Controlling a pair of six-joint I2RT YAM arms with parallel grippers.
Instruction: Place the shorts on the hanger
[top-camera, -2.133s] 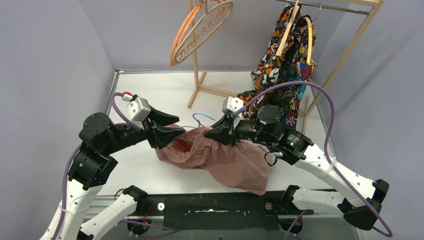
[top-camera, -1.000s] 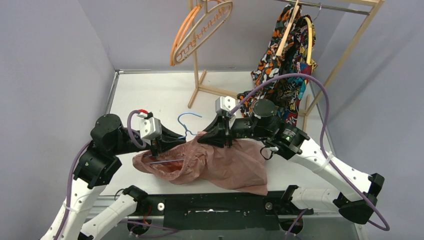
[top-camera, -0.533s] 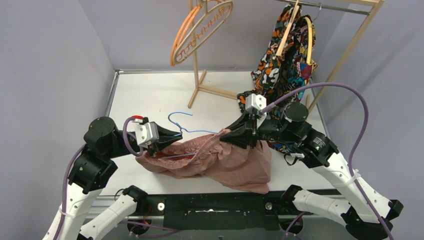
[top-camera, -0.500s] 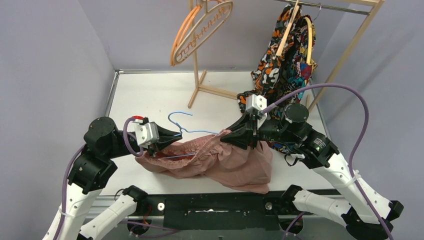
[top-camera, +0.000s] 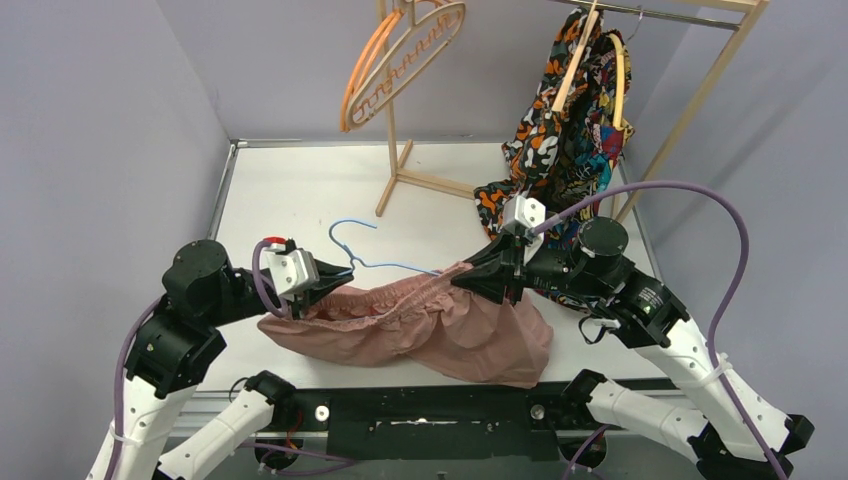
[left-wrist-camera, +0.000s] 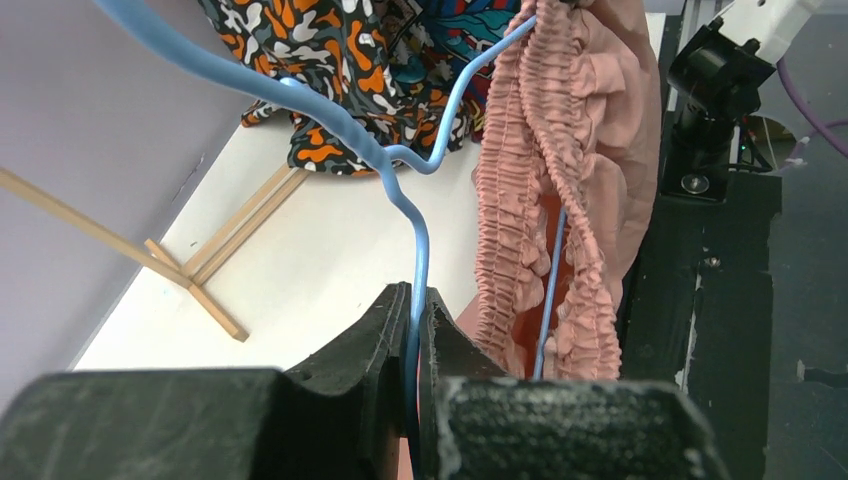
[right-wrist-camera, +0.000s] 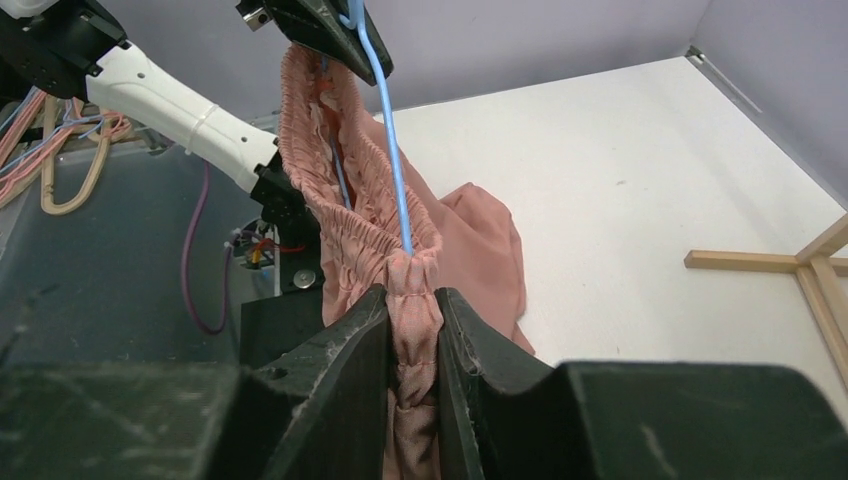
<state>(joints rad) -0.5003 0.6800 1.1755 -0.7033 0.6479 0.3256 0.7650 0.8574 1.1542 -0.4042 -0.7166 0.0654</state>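
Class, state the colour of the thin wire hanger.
The hanger is light blue; left wrist view shows it best.

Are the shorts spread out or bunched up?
Spread out: the shorts stretch lengthwise between the left pincer, shut on the hanger, and the right pincer, shut on their waistband.

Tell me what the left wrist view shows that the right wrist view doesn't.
Only the left wrist view: the patterned garment behind, and the hanger's kinked neck. Only the right wrist view: the right end effector shut on the shorts' waistband, and loose fabric lying on the table. Both: the left end effector clamped on the blue wire, with wire threaded through the gathered waistband.
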